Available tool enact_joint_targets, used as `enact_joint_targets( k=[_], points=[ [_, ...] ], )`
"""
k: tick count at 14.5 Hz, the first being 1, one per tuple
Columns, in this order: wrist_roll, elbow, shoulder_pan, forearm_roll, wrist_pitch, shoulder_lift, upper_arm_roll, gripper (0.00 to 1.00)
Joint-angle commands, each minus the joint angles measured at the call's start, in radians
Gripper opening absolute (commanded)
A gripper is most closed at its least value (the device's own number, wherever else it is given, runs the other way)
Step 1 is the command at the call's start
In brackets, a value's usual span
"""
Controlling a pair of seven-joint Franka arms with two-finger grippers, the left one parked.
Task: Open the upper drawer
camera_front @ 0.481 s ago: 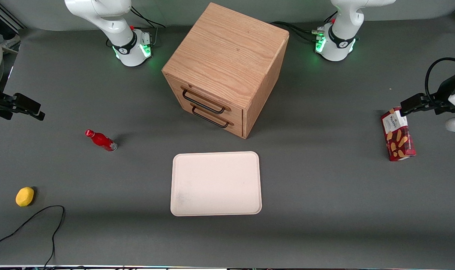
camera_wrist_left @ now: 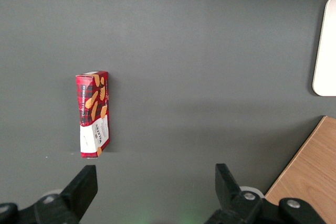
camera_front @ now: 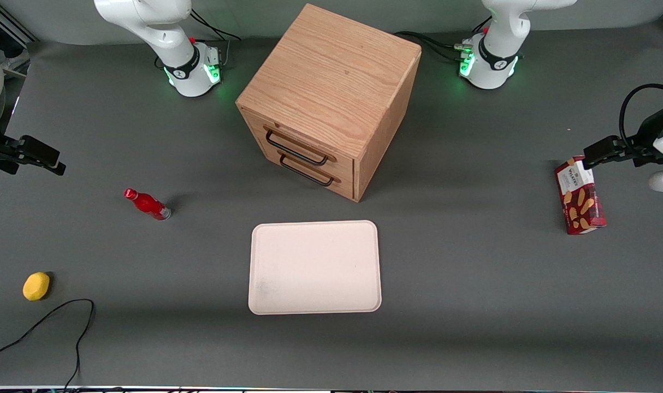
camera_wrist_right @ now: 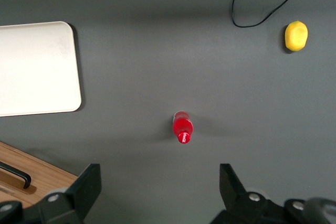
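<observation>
The light oak cabinet (camera_front: 331, 82) stands mid-table, farther from the front camera than the tray. Its upper drawer (camera_front: 288, 137) is closed flush, with its long black handle (camera_front: 296, 149) across the front. The matching lower drawer (camera_front: 331, 187) is closed too. My gripper (camera_front: 46, 157) hovers above the table toward the working arm's end, well apart from the cabinet. In the right wrist view my gripper (camera_wrist_right: 160, 184) is open, with only grey table between its fingers. A corner of the cabinet (camera_wrist_right: 39, 177) with a black handle (camera_wrist_right: 16, 174) shows there.
A red bottle (camera_front: 147, 203) lies on the table between my gripper and the cabinet. A yellow fruit (camera_front: 36, 286) and a black cable (camera_front: 64, 322) lie nearer the front camera. A cream tray (camera_front: 314, 267) sits in front of the drawers. A cookie box (camera_front: 579, 195) lies toward the parked arm's end.
My gripper has not moved. The drawers and the loose objects have not moved.
</observation>
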Motion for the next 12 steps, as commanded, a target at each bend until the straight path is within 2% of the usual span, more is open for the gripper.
enact_joint_targets(
  k=[1, 12],
  points=[
    [0.003, 0.008, -0.006, 0.011, -0.008, 0.001, 0.005, 1.0],
    [0.005, 0.018, 0.021, 0.009, 0.002, 0.028, 0.007, 1.0]
  ],
)
